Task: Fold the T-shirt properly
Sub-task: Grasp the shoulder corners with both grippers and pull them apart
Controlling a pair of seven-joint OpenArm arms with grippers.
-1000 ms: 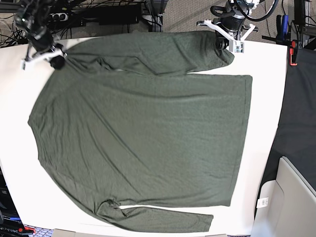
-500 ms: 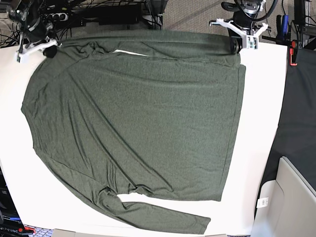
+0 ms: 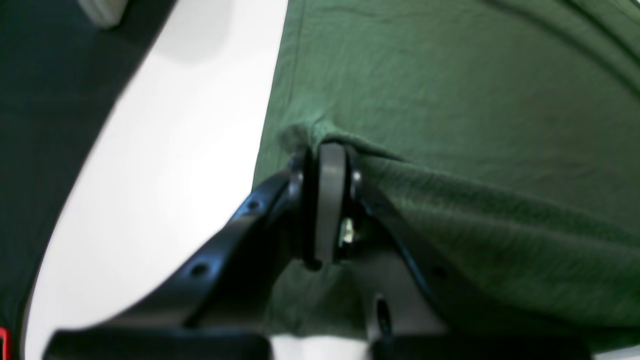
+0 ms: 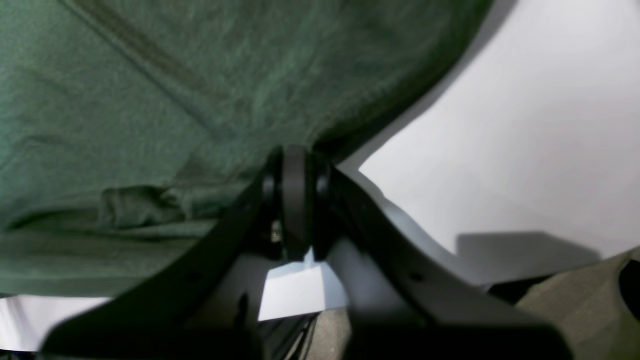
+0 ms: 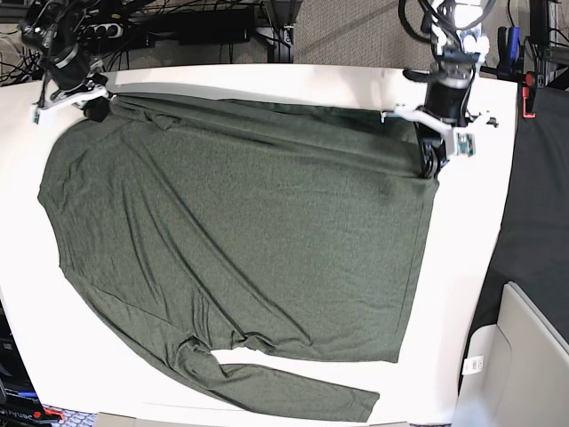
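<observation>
Left gripper (image 5: 430, 158) is clamped on the T-shirt (image 5: 240, 240) at the hem-side top corner; the left wrist view shows the jaws pinched together with a small tuft of fabric (image 3: 300, 135) poking past the tips and a taut ridge of cloth running off toward the body. Right gripper (image 5: 93, 105) is likewise closed on the shoulder-side top corner; the right wrist view shows the jaws together with cloth bunched beside them. Between the two, the shirt's top edge is lifted and stretched, with tension lines fanning down across the torso. The rest lies spread on the white table (image 5: 471, 267), the lower sleeve (image 5: 293, 391) trailing along the near edge. Looks like the top edge being straightened in place, with both held corners lifted. Risks: the left bite looks shallow, so thin knit under tension could slip out mid-lift. The upper sleeve appears tucked along the lifted edge and could bunch inside the fold. The lower sleeve is near the table's edge, so dragging the body could pull it off.
</observation>
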